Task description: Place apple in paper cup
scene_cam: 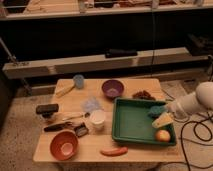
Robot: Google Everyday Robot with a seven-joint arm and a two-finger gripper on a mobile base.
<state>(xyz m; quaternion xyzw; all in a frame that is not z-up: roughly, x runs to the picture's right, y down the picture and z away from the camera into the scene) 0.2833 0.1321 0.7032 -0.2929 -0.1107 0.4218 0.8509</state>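
Reaching step: my claw [168, 108] hangs spread above the tray's [140, 100] right rim; next I must drop it onto the apple [162, 135].

Wooden table [92, 150] carries green tray [132, 122], apple inside; purple bowl [112, 88] behind it, orange bowl [64, 145] front left, light blue cup [78, 80] rear left, sausage [114, 151] near front edge

Smooth white arm [198, 99] (bulbous), hand [168, 109] over green tray [134, 123].
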